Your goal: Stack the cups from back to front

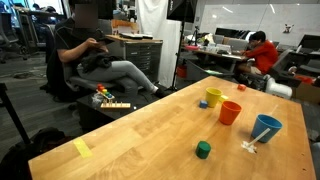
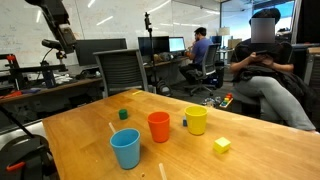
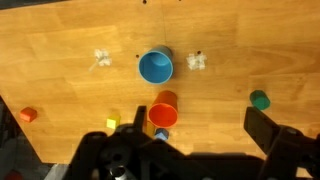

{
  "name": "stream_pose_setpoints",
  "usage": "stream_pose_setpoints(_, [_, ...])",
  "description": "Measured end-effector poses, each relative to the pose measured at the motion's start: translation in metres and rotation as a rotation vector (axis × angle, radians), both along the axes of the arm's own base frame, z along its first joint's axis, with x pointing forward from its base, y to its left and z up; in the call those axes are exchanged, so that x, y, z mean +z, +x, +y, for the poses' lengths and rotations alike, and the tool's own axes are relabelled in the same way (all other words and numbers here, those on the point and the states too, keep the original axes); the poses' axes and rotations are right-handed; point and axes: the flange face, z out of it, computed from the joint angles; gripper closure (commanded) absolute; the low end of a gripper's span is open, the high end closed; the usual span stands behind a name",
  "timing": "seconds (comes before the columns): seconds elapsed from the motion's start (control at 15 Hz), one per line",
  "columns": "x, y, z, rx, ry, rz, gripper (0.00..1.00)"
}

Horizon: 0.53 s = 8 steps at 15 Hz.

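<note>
1. Three cups stand upright and apart on the wooden table [image 1: 130, 130]: one yellow cup [image 1: 213, 97], one orange cup [image 1: 230, 112] and one blue cup [image 1: 266, 128]. None is nested in another.
2. In both exterior views the cups form a slanted row with orange in the middle. In the wrist view the blue cup [image 3: 155, 67] is at centre and the orange cup [image 3: 164, 108] is just below it. Only a small part of the yellow cup shows there.
3. The smaller things are one green cylinder [image 2: 124, 114], one yellow block [image 2: 221, 145], one small red block, one small blue piece [image 2: 185, 122] just beside the yellow cup [image 2: 196, 120], and two white bits [image 3: 102, 59] flanking the blue cup in the wrist view.
4. In an exterior view the blue cup is near the table's edge at the right of the frame, and the green cylinder [image 1: 203, 150] is towards the bottom.
5. A broad stretch of bare wood fills the lower left of that frame. The gaps between the cups are narrow.
6. The arm [image 2: 57, 22] shows in the upper left of an exterior view, raised high above the table and well away from the cups.
7. The gripper [image 3: 200, 132] comes in along the bottom of the wrist view. Its fingers [image 3: 265, 130] are spread wide and hold nothing.
</note>
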Motion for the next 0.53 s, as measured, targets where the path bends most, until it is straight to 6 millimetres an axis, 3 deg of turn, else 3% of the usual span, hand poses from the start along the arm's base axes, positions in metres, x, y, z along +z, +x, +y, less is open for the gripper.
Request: stream_pose_setpoints(0.53, [-0.064,0.045,-0.008,-0.015,0.023,0.035,0.0])
